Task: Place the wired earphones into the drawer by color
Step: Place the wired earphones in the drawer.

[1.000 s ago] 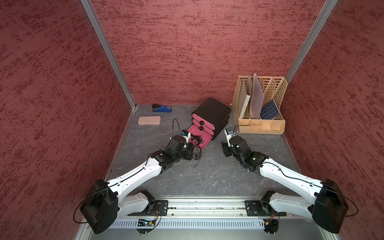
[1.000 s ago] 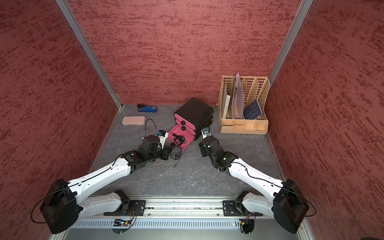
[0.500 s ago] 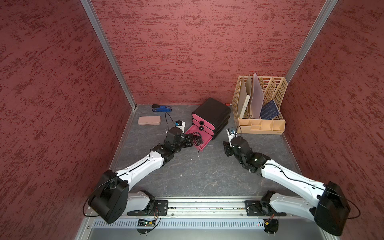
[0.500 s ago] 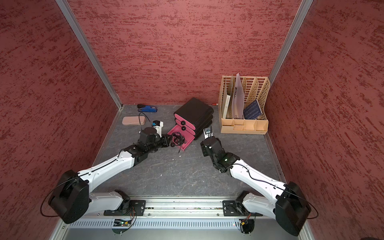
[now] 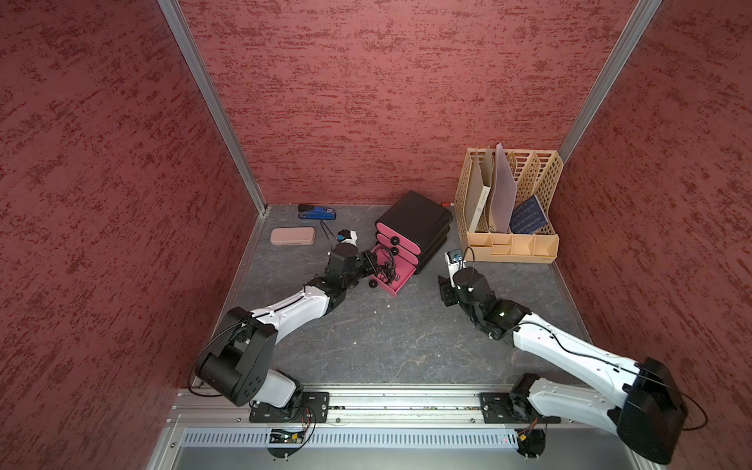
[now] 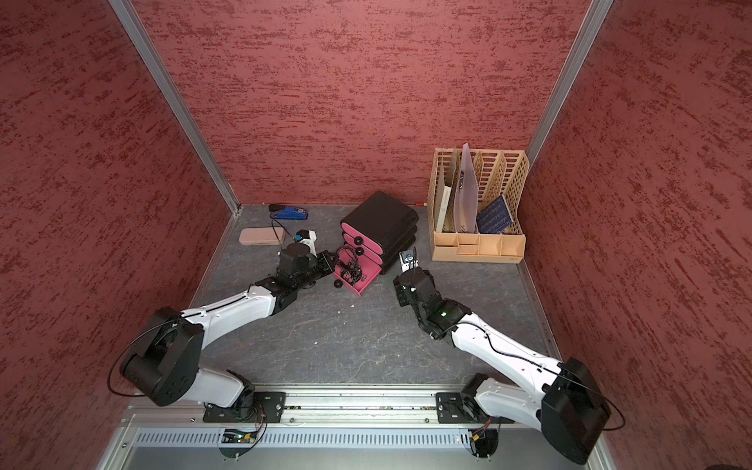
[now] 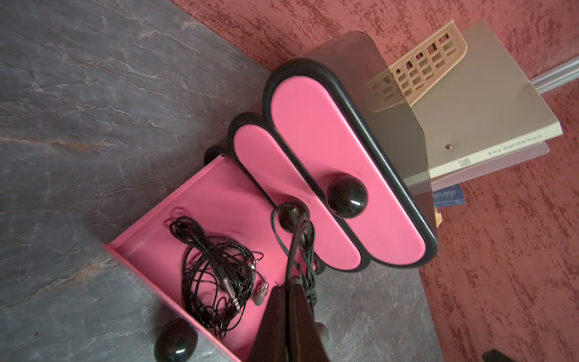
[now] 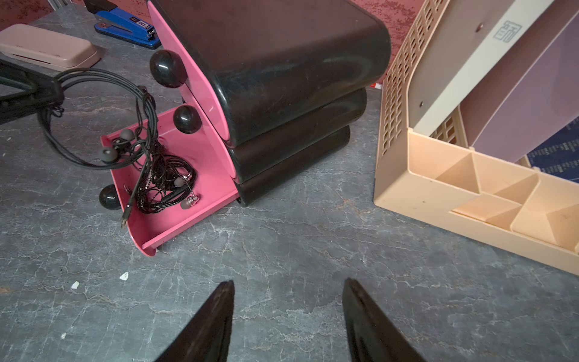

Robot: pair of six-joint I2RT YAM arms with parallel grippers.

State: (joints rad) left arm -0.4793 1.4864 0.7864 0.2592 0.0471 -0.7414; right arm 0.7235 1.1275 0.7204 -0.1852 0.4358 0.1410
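A black cabinet (image 5: 415, 221) with pink drawer fronts stands at the back of the table. Its bottom drawer (image 5: 401, 280) (image 7: 219, 194) (image 8: 194, 219) is pulled out. One black bundle of wired earphones (image 7: 213, 269) (image 8: 166, 185) lies inside it. My left gripper (image 5: 372, 262) (image 6: 331, 260) (image 7: 289, 286) is shut on a second black set (image 7: 300, 238) (image 8: 103, 81), which hangs over the drawer's left part with its earbuds and plug dangling. My right gripper (image 5: 445, 291) (image 8: 288, 282) hovers open and empty over bare table, right of the drawer.
A beige file organizer (image 5: 508, 203) with folders stands at the back right, close to the cabinet. A pink case (image 5: 292, 236) and a blue stapler (image 5: 317, 211) lie at the back left. Small white crumbs (image 8: 123, 275) dot the table in front of the drawer.
My left gripper has carried the black earphones back and to the left edge of the open drawer. The right arm has barely moved.
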